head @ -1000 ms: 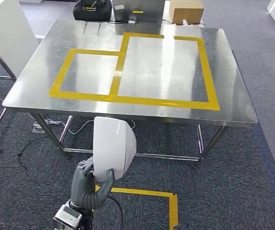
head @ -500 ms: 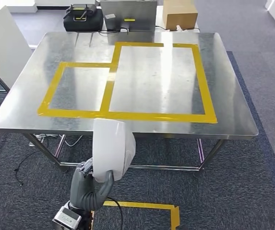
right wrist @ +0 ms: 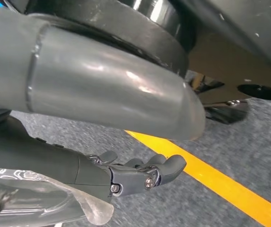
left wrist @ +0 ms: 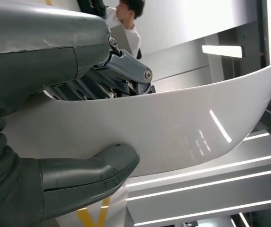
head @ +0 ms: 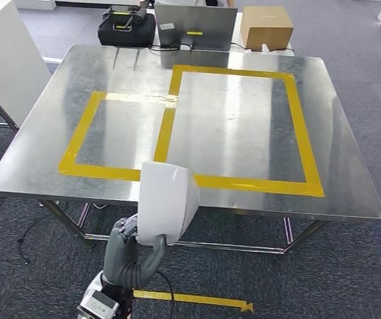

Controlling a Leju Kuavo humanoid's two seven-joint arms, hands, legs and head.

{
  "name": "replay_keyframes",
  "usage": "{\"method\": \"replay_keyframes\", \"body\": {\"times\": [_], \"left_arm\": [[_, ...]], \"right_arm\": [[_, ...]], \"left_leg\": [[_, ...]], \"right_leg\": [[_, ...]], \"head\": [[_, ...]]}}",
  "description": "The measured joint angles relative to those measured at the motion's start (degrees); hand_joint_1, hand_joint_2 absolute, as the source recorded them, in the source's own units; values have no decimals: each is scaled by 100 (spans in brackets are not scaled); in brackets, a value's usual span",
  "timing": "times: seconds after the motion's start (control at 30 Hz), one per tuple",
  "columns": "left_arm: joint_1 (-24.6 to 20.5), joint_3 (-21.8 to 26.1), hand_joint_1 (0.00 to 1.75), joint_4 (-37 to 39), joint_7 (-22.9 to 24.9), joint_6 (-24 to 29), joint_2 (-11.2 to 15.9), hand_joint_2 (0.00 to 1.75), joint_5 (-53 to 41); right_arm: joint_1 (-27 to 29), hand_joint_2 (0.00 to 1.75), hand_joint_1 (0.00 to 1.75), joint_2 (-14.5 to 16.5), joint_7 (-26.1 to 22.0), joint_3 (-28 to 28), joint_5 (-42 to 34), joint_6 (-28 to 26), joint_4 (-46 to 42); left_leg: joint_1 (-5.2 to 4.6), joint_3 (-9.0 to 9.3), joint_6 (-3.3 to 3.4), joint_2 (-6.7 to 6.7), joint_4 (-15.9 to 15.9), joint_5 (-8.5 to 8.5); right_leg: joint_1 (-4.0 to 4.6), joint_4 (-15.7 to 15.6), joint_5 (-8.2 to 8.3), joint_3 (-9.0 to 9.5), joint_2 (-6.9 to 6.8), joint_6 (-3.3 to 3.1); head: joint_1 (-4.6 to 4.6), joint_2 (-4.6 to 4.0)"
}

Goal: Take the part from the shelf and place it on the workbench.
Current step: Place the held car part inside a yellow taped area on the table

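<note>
Left hand [head: 127, 256] gripping white part [head: 165, 203] from below: thumb [left wrist: 91, 177] curled under the shell, fingers [left wrist: 126, 71] pressed on its other face. Part held upright just off the bench's near edge, top overlapping the yellow tape [head: 238, 183] along that edge, not yet over steel. Right hand [right wrist: 141, 175] hanging low over carpet beside a floor stripe, fingers loosely curled, holding nothing.

Compared with half a second back: whole scene shifted, bench [head: 348, 193] larger and nearer, near edge lower in view — camera and body closing in, not the bench moving. Part sitting slightly higher and closer to the edge. Grip unchanged.

Meaning for the task: pickup done, carry nearly over; judged last step is reaching forward and setting the part down inside a taped frame, likely the left one.

Beyond the far edge: black case [head: 127, 28], grey monitor [head: 195, 28], cardboard box [head: 266, 26]. White panel [head: 7, 60] off the left edge.
</note>
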Motion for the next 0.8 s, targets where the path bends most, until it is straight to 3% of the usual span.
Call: {"method": "replay_keyframes", "body": {"times": [0.03,0.1,0.23,0.3,0.37,0.4,0.43,0.47,0.53,0.57,0.67,0.73,0.8], "left_arm": [[-50,-41,175,8,-9,-11,-4,175,-70],[-194,-161,175,32,-21,28,-5,175,-360],[-645,-438,175,78,-14,111,7,175,-956],[-960,-533,175,114,7,125,17,175,-1231],[-1272,-598,175,175,55,139,33,175,-1541],[-1419,-625,175,211,83,143,42,175,-1675],[-1568,-649,175,249,113,147,48,175,-1799],[-1720,-664,175,287,144,155,51,175,-1912],[-2052,-683,175,389,221,188,53,175,-2191],[-2229,-693,175,466,270,214,53,175,-2352],[-2714,-717,175,773,371,279,54,175,-2645],[-2926,-719,175,935,388,306,49,175,-2676],[-3100,-726,175,1088,409,364,28,175,-2771]], "right_arm": [[4,0,0,3,1,0,12,7,1],[-5,0,0,13,6,5,63,46,3],[-38,0,0,20,-7,22,204,247,1],[-73,0,0,13,-28,40,268,366,1],[-119,0,0,10,-25,79,324,443,1],[-139,0,0,10,-14,102,348,467,-1],[-157,0,0,9,-1,121,372,486,-2],[-175,0,0,9,14,139,394,507,-4],[-217,0,0,10,43,171,442,551,-8],[-244,0,0,11,62,188,471,577,-9],[-323,0,0,12,122,250,551,650,-19],[-352,0,0,10,143,277,578,678,-31],[-372,0,0,7,161,297,607,686,-38]], "left_leg": [[-6,78,-24,-2,9,-64],[-25,149,-88,-5,11,-160],[-28,152,-198,5,132,-219],[-20,-115,-251,19,640,-382],[-17,-522,-285,22,1317,-671],[-17,-670,-287,23,1508,-734],[-19,-741,-275,23,1527,-681],[-25,-710,-246,23,1335,-497],[-62,-489,-137,28,631,-7],[-88,-396,-85,33,313,121],[-141,-327,-12,39,-15,215],[-109,-266,7,45,-126,334],[-64,-216,31,56,-233,410]], "right_leg": [[4,-286,321,23,-8,-12],[26,-584,706,91,-19,-77],[20,-644,755,199,-13,-223],[8,-676,743,259,-14,-269],[16,-680,714,287,-13,-302],[23,-680,700,300,-9,-313],[32,-680,689,317,-2,-319],[44,-681,680,339,7,-322],[64,-685,669,377,19,-320],[69,-689,672,379,20,-309],[56,-729,702,353,5,-214],[50,-727,678,331,4,-149],[48,-394,466,164,9,-94]], "head": [[-1,0],[-11,-1],[-20,1],[-31,1],[-37,0],[-38,0],[-38,0],[-38,0],[-33,1],[-34,1],[-42,1],[-41,0],[-20,1]]}}
